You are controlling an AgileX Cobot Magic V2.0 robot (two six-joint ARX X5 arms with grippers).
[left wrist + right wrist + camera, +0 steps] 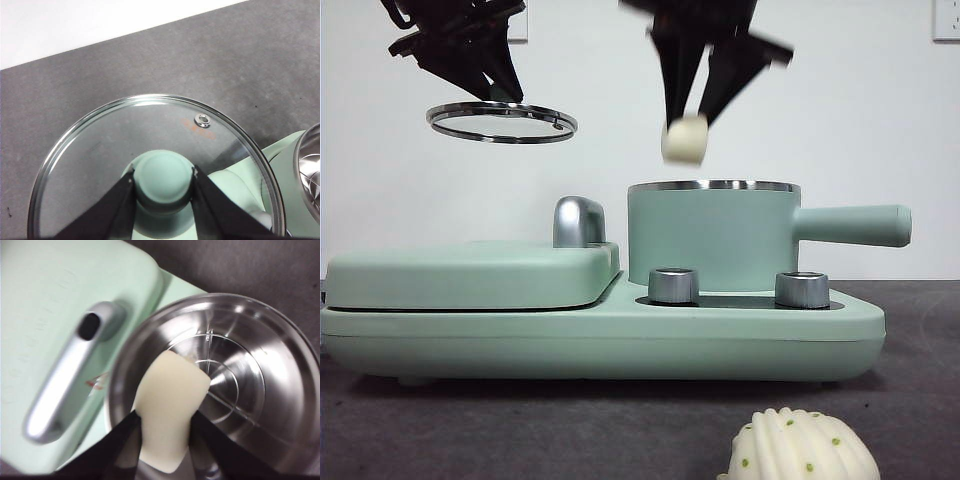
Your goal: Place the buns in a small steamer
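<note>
Front view: smooth bun above steel-rimmed steamer.

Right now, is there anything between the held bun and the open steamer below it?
Nothing: the front view shows a bare gap between the bun and the steamer rim.

Dark grey, matte table, faintly textured, meeting a white wall behind. On it sits a wide mint green cooker base, low and rounded at the corners, spanning most of the width. In front of the base, near the camera, lies a domed cream-white bun with ribbed ridges and small green dots, apart from the base.
</note>
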